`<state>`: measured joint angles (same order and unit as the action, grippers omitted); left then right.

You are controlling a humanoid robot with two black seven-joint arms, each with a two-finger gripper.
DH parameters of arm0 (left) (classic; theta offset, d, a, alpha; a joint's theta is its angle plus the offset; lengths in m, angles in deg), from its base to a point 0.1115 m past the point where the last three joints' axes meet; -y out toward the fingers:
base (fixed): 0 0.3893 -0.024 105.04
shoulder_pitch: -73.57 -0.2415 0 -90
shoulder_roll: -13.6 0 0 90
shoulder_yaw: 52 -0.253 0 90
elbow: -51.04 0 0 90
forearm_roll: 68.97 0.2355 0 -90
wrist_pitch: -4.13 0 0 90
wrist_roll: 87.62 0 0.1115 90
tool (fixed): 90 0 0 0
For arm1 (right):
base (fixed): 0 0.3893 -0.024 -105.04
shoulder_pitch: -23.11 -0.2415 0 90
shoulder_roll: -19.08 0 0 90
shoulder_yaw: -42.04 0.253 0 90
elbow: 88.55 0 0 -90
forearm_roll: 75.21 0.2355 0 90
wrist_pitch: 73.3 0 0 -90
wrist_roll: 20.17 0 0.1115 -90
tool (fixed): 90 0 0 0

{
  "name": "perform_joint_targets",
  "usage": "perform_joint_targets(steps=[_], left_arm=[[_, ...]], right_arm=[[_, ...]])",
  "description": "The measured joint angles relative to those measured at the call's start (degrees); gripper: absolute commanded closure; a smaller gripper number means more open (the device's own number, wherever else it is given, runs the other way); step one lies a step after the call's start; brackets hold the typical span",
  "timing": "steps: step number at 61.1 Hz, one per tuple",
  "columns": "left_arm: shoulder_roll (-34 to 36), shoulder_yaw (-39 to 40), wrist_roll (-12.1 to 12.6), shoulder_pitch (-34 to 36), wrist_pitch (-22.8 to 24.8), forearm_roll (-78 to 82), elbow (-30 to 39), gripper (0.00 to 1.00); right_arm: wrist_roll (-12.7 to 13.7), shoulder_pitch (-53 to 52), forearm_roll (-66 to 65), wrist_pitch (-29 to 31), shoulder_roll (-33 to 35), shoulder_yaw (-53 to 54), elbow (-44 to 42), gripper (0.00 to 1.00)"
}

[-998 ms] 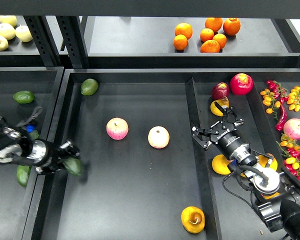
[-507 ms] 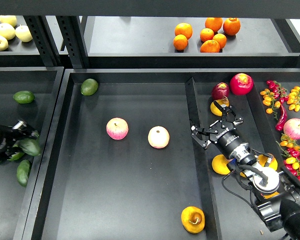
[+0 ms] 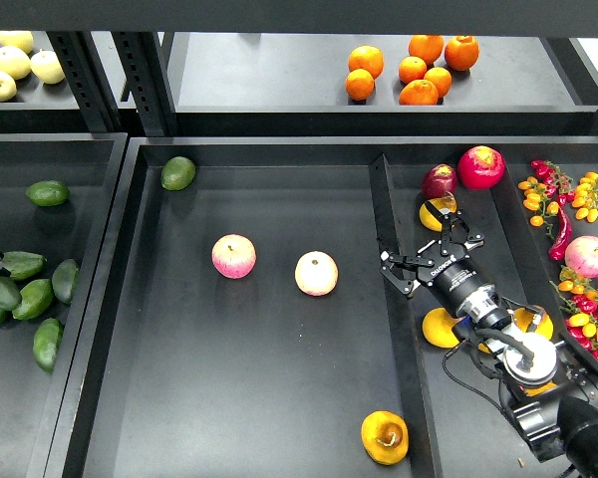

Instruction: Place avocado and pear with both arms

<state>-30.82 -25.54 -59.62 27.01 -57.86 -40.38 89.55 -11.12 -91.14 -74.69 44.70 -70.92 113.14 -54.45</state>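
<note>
Yellow-orange and squat, with a brownish patch and a curled brown stem, the pear (image 3: 384, 437) lies alone near the front edge of the wide black centre tray (image 3: 259, 398), just left of the upright black divider (image 3: 397, 329) that separates it from the right-hand bin; that is not its placed spot, so I judge the pear half not yet done. Left of the centre tray, several dark green, elongated, glossy avocados (image 3: 20, 289) lie clustered in the side bin. My left hand barely shows, only a dark scrap at the left edge. My right hand (image 3: 431, 244) hovers just right of the divider with its black fingers spread, gripping nothing. What remains, by my reading, is moving the pear and the avocado at the back left of the centre tray.
</note>
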Motion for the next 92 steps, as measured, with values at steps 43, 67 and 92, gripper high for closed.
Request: perform_joint_targets(steps=[43,67,92], left_arm=[[-0.11,0.0,0.0,-0.75,0.0,-2.23,-9.95,0.61],[-0.74,-0.79,0.0,-1.44,0.0,-2.22,-15.04,0.6],[-1.17,-2.8,0.0,-1.91,0.0,-2.12,-18.03,0.6]], right_arm=[[0.0,0.0,-0.06,0.0,0.0,0.0,-0.04,0.01],[0.0,0.0,-0.11,0.0,0.0,-0.01,0.01,0.01],[0.0,0.0,-0.35,0.0,0.0,-0.01,0.09,0.01]])
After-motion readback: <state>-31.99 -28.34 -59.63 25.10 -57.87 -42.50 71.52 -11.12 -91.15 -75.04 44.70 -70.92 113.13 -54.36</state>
